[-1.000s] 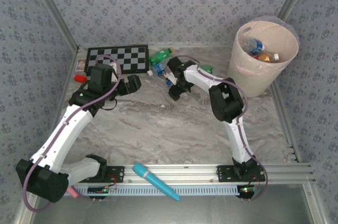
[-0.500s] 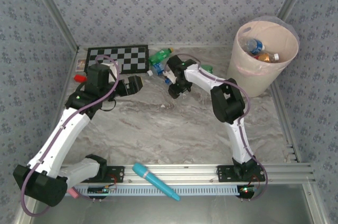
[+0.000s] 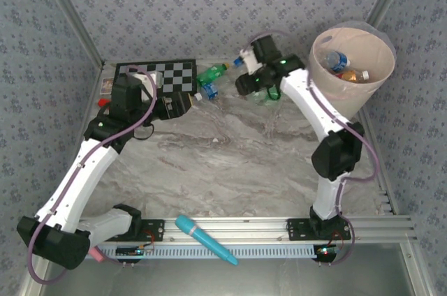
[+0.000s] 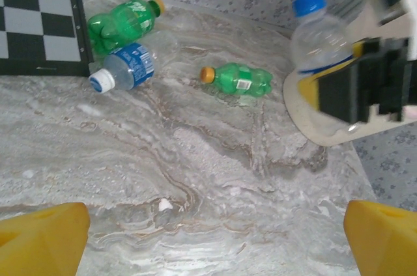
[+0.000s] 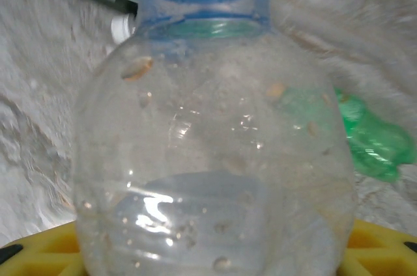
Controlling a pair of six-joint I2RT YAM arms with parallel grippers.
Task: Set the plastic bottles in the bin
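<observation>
Clear bottle [image 5: 215, 159] — pinched in R claw [image 5: 208, 253] | L claw [image 4: 212, 240] spread | bin [image 3: 349, 104] w/ bottles [image 3: 342, 64] — top cam

Both white-and-black arms reach toward the top of the overhead frame.
The left arm [image 3: 91, 163] slants up from lower left, its left gripper [image 3: 180, 104] left of centre with its yellow fingers [image 4: 42, 240] spread wide. The right arm [image 3: 314, 107] climbs from lower right, and its right gripper [image 3: 246, 81] at upper centre is clamped around a clear blue-capped plastic bottle [image 5: 215, 159].
</observation>
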